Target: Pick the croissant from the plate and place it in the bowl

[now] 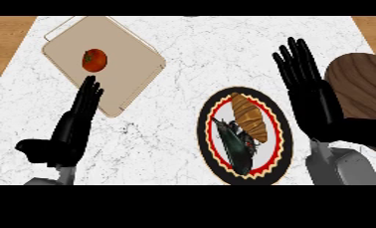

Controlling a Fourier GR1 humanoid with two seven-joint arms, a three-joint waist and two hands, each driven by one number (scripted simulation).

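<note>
A golden-brown croissant [248, 114] lies on the upper part of a round plate [276, 122] with a black rim, a red and cream band and a white centre, right of the counter's middle. A dark green object [237, 142] lies on the same plate just below the croissant. The wooden bowl [354, 85] sits at the right edge, partly cut off. My right hand [311, 95] stands open, fingers straight up, between the plate and the bowl, touching neither. At the lower left my left hand [70, 125] is open too, fingers straight, holding nothing.
A beige cutting board [121, 72] lies at the upper left with a red tomato [94, 60] on it. The counter top is white marble [183, 48], with wooden strips at its far left and right edges.
</note>
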